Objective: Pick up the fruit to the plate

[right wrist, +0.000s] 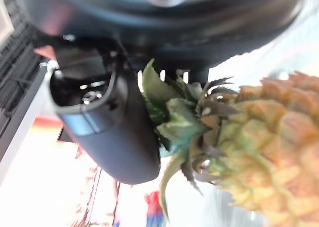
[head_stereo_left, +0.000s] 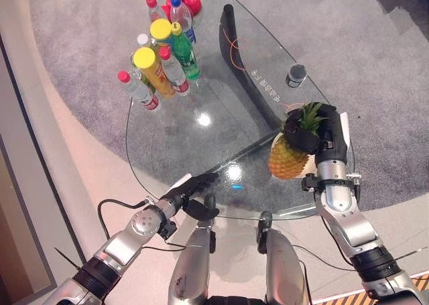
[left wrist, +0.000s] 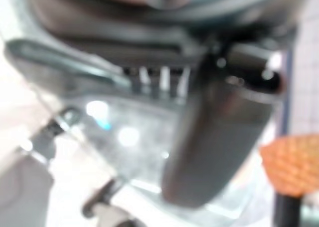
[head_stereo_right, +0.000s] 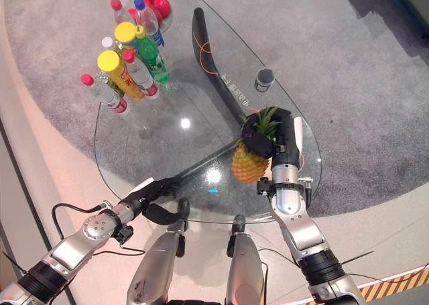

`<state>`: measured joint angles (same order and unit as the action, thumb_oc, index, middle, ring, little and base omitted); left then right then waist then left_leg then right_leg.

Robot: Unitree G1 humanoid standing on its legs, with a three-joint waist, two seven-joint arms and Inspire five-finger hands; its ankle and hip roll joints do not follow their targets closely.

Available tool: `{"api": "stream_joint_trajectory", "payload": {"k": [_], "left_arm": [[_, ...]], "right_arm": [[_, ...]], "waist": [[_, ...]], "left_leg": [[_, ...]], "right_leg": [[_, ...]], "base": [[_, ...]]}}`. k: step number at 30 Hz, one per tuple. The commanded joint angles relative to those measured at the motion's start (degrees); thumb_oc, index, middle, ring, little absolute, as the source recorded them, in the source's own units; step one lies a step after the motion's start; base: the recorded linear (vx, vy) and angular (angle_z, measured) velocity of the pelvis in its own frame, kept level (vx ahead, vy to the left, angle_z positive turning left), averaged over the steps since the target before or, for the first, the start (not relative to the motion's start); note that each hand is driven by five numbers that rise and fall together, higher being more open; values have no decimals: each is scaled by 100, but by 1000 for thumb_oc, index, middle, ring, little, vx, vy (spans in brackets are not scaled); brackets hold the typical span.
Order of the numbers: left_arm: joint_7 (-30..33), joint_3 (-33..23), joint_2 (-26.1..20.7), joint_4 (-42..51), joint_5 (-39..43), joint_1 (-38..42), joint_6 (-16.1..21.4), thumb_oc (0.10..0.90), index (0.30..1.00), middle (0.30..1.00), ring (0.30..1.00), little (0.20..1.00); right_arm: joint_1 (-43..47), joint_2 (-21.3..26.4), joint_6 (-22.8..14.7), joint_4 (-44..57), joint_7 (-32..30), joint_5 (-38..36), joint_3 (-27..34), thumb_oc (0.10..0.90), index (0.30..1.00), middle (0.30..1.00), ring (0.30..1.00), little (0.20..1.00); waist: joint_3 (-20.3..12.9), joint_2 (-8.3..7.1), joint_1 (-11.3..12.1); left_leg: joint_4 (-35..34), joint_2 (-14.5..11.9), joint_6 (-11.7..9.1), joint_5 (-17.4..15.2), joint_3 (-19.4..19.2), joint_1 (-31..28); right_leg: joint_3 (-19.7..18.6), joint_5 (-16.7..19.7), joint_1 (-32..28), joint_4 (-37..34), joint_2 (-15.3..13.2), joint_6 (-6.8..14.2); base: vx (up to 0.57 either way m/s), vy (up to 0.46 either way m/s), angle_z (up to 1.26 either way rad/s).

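Note:
A pineapple (head_stereo_left: 288,159) with a green crown (right wrist: 174,117) hangs tilted over the near right part of the glass table (head_stereo_left: 201,151). My right hand (head_stereo_left: 316,135) is shut on it, curled round the crown and the top of the fruit. White edges of what looks like a plate (head_stereo_left: 277,141) peek out from under the pineapple; most of it is hidden. My left hand (head_stereo_left: 193,187) hovers over the table's near edge with straight fingers and holds nothing. Its wrist view catches the pineapple's orange skin (left wrist: 291,164) off to one side.
Several bottles with red, yellow and green caps (head_stereo_left: 164,57) stand clustered at the table's far left. A small dark cylinder (head_stereo_left: 295,74) stands at the far right edge. A dark curved table support (head_stereo_left: 234,50) runs beneath the glass. Grey carpet surrounds the table.

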<state>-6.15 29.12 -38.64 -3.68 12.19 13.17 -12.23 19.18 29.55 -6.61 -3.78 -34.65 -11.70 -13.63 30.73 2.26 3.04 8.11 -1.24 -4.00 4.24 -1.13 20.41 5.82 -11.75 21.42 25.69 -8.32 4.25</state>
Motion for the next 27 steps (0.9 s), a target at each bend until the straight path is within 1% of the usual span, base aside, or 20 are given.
{"api": "stream_joint_trajectory", "payload": {"k": [1, 7, 9, 14, 16, 20, 23, 27], "left_arm": [[208, -88, -81, 513, 306, 97, 120, 800, 900, 900, 900, 900], [238, -17, -74, 463, 418, 47, 144, 800, 900, 900, 900, 900], [290, 55, -58, 451, 464, 99, 132, 800, 900, 900, 900, 900], [409, 217, -24, 378, 511, 261, 109, 800, 900, 900, 900, 900], [459, 265, -29, 377, 586, 315, 121, 800, 900, 900, 900, 900], [559, 368, 19, 398, 711, 424, 53, 800, 900, 900, 900, 900], [617, 460, 56, 344, 778, 525, 21, 800, 900, 900, 900, 900], [695, 542, 64, 297, 789, 637, 43, 800, 900, 900, 900, 900]], "right_arm": [[832, 311, -811, 628, -848, 717, 407, 100, 300, 300, 300, 200], [1097, 377, -928, 360, -1338, 1200, 390, 100, 300, 300, 300, 200], [1228, 453, -848, 240, -1523, 1543, 351, 100, 300, 300, 300, 200], [1453, 510, -920, -93, -1955, 1687, 264, 100, 300, 300, 300, 200], [1540, 533, -1033, -273, -2195, 1698, 217, 100, 300, 300, 300, 200], [1724, 485, -1253, -603, -2435, 1680, 178, 100, 300, 300, 300, 200], [1862, 412, -1391, -904, -2647, 1852, 153, 100, 300, 300, 300, 200], [2011, 406, -1280, -1097, -2798, 1989, 46, 100, 300, 300, 300, 200]], "waist": [[-93, -147, -142], [-93, -59, -132], [-93, -35, -125], [-93, -1, -105], [-93, 27, -99], [-93, 95, -79], [-93, 143, -58], [-93, 191, -33]], "left_leg": [[1256, 423, 441, -766, -194, 81], [1353, 438, 435, -752, -221, 379], [1381, 439, 430, -742, -231, 506], [1505, 454, 435, -759, -241, 836], [1546, 467, 442, -758, -241, 982], [1601, 480, 440, -758, -241, 1203], [1672, 490, 447, -780, -240, 1369], [1702, 523, 455, -777, -253, 1559]], "right_leg": [[286, 1318, -317, -1169, 52, 3], [286, 1331, 0, -1052, 57, -3], [289, 1336, 133, -1011, 51, 0], [303, 1336, 488, -868, 30, 19], [314, 1337, 641, -814, 27, 21], [303, 1327, 890, -706, 28, 14], [300, 1306, 1077, -594, 27, 8], [329, 1318, 1299, -528, 34, 10]], "base": [[0, 0, 0], [0, 0, 0], [-16, 7, 0], [-1, -3, 1], [0, 0, 0], [-5, 8, 1], [0, 0, 0], [0, 0, 0]]}}
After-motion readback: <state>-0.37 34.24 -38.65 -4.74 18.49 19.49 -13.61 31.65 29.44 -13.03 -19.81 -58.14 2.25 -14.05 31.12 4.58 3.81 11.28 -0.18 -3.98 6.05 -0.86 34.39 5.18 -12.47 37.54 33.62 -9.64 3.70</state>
